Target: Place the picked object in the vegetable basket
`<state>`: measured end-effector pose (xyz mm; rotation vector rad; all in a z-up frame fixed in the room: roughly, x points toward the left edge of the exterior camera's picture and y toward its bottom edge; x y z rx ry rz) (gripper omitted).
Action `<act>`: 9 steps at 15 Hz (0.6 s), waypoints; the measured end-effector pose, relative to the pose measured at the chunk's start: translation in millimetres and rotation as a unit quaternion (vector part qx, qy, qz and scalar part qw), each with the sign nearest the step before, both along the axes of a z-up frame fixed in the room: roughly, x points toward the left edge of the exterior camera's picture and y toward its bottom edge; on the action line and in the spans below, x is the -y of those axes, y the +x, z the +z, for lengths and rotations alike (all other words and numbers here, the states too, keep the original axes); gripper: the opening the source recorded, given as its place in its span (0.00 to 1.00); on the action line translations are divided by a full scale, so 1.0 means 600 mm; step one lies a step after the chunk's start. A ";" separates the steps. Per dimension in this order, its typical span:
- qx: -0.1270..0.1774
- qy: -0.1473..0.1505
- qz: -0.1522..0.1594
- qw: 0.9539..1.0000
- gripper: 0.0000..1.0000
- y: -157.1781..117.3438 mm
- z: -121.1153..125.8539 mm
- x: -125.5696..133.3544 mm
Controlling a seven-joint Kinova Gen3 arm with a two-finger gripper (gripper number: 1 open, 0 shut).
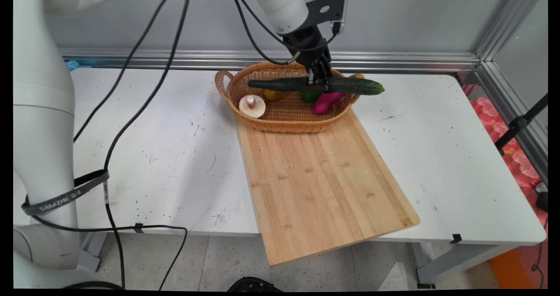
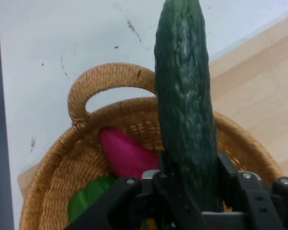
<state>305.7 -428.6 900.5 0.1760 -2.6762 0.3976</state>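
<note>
A long dark green cucumber hangs level over the wicker basket, held at its middle by my gripper, which is shut on it. In the hand view the cucumber runs up from between the fingers, crossing the basket's rim and handle. Inside the basket lie a magenta vegetable, a green one, a yellow-orange one and a pale mushroom. The magenta piece and the green one sit just below the hand.
A bamboo cutting board lies on the white table, its far end under the basket and its near end past the table's front edge. Black cables hang on the left. A metal rail runs along the wall.
</note>
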 end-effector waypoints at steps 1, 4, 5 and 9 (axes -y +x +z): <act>-0.002 0.000 -0.001 1.000 0.00 -0.001 -0.009 0.008; -0.007 0.003 -0.003 1.000 0.00 -0.003 -0.034 0.030; -0.009 0.005 -0.004 1.000 0.00 -0.003 -0.044 0.037; -0.015 0.012 -0.012 1.000 0.00 0.000 -0.076 0.057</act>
